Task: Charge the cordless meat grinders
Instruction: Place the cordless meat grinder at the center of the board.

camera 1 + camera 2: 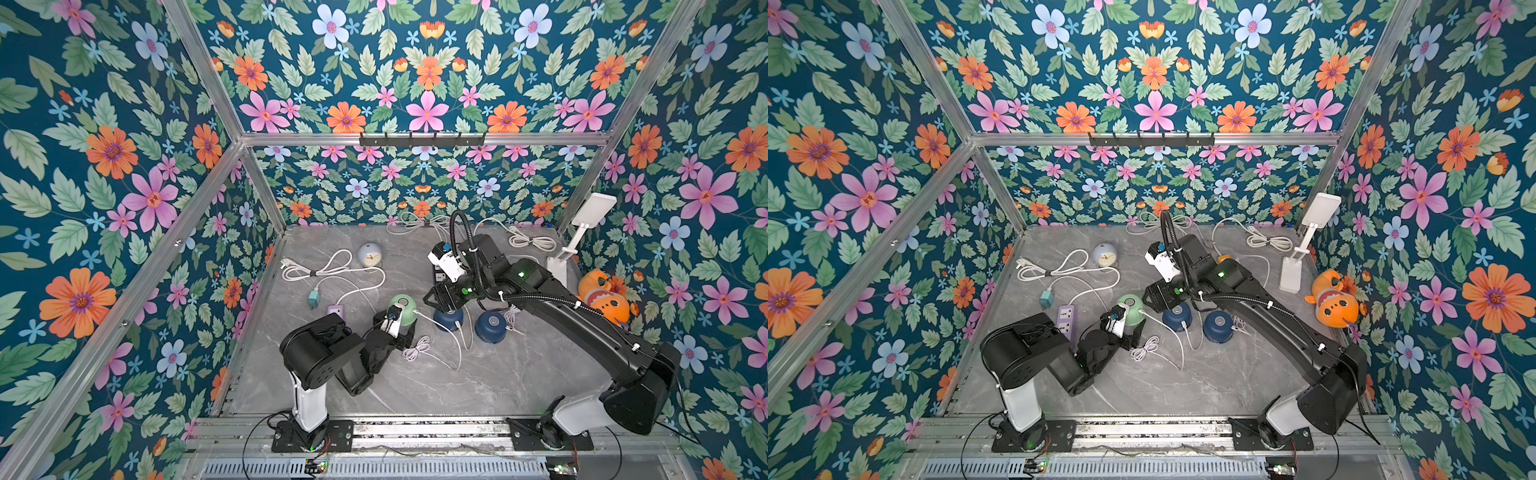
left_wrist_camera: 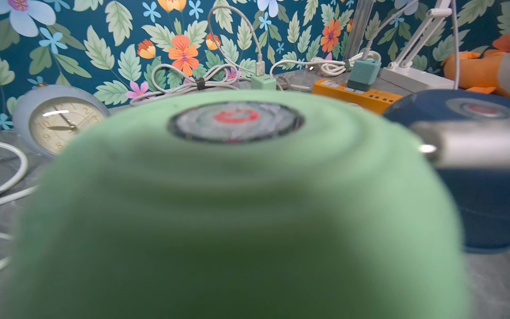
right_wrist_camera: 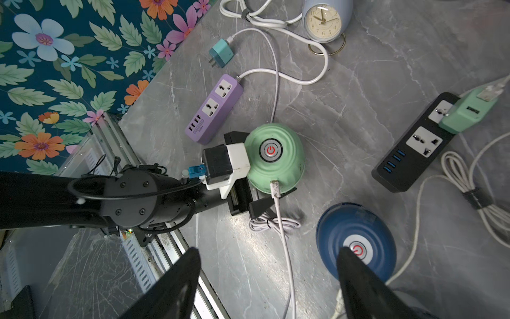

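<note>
The grey marbled surface [image 1: 478,386] carries a mint green grinder [image 1: 409,307]. Beside it lie a purple power strip [image 3: 214,109], a nearer navy grinder [image 1: 1177,316] and a farther navy grinder [image 1: 1218,326]. A pale blue clock [image 1: 370,254] stands behind, seemingly upright.

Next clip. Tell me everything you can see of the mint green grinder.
The mint green grinder is a small matte, plastic-looking dome with faint rings around its wall. On top is a round grey button in a dark ring, bearing a red power symbol. It stands upright, dome up, on the grey marble table, between the purple power strip and a navy grinder. The left gripper appears to clamp it from two sides. A pale cable's plug looks seated high in its wall.
</note>
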Available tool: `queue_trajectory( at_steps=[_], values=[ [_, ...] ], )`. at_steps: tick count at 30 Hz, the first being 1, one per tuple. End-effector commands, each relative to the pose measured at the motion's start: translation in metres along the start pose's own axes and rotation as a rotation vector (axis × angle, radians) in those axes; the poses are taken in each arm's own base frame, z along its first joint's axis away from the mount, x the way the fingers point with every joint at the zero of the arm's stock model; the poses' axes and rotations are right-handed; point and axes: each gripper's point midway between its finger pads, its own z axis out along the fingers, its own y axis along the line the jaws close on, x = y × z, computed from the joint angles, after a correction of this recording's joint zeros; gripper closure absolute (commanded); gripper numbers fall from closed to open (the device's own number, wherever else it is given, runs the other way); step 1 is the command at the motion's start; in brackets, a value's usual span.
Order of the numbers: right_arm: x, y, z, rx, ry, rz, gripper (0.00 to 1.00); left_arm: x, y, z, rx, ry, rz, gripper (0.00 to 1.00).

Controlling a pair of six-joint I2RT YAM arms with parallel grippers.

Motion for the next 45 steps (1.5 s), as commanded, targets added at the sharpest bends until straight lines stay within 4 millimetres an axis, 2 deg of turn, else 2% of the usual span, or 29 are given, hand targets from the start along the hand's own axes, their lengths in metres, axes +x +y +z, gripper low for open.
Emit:
queue_trajectory(
  at_steps=[1,5,8,9,15,24,34,41,45],
  values=[
    [-0.006,-0.001,-0.003,0.013,-0.028,0.001,0.21,-0.019,-0.002,0.002,0.014,-0.092,-0.072,0.65],
    [-0.005,-0.001,-0.006,0.011,-0.033,0.003,0.22,-0.005,-0.006,0.005,0.03,-0.058,-0.085,0.63],
    [-0.003,0.0,-0.009,0.009,-0.04,0.001,0.22,0.001,-0.006,0.005,0.03,-0.043,-0.087,0.52],
    [-0.002,-0.001,-0.01,0.015,-0.042,0.001,0.21,0.003,-0.005,0.004,0.028,-0.039,-0.086,0.47],
    [0.003,-0.001,-0.017,0.019,-0.059,-0.006,0.21,0.009,-0.004,0.0,0.014,-0.016,-0.073,0.01],
    [0.002,0.0,-0.022,0.02,-0.091,-0.021,0.14,0.009,-0.009,-0.009,-0.001,0.035,-0.013,0.0],
    [0.0,-0.003,-0.031,0.042,-0.143,-0.059,0.1,0.042,0.005,-0.03,-0.085,0.225,-0.013,0.0],
    [0.006,-0.004,-0.032,0.034,-0.155,-0.052,0.05,0.033,0.001,-0.042,-0.111,0.294,0.013,0.0],
    [0.009,-0.013,-0.034,0.086,-0.145,0.003,0.01,0.034,0.012,-0.052,-0.191,0.392,-0.002,0.0]
  ],
)
